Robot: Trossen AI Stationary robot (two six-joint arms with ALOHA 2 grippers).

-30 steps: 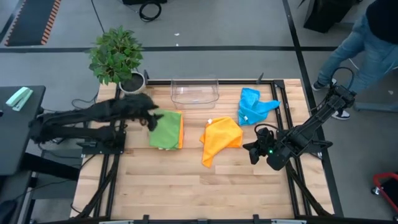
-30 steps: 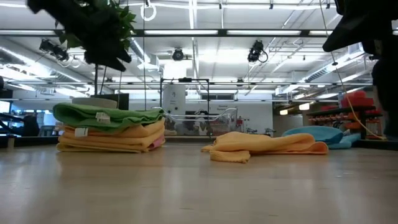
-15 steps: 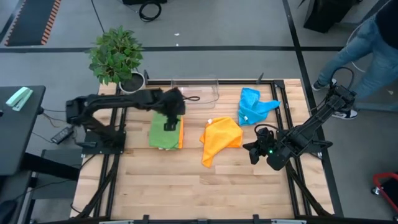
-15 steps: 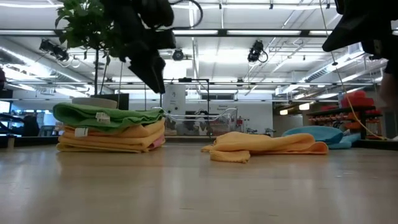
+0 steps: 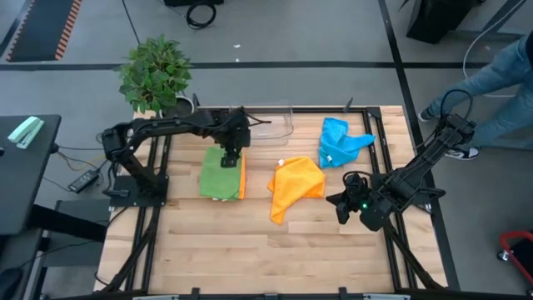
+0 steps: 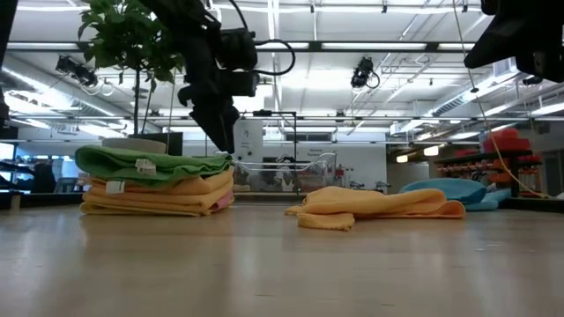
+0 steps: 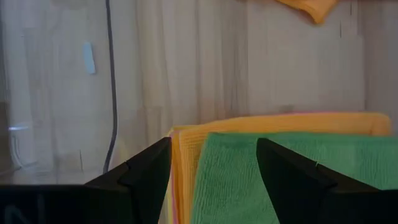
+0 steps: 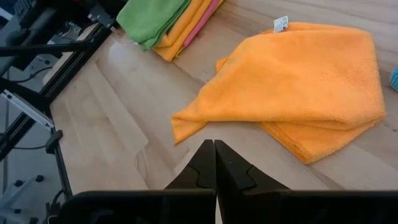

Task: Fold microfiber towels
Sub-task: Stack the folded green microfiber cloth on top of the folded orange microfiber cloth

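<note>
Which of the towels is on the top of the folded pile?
The green towel. It lies folded on top of the pile, above the orange and pink ones, with the left gripper over it. The loose orange towel and blue towel lie apart, unfolded.

Overhead, table-level, two wrist-mounted views

A: Left arm, position change?
B: Shifted a short way across the folded stack; left gripper point(image 5: 228, 160) now hangs over the green towel point(image 5: 218, 175), fingers spread slightly narrower than before.
A: Anything beyond the table?
B: The person point(image 5: 498, 73) at the far right corner has leaned partly out of view.
</note>
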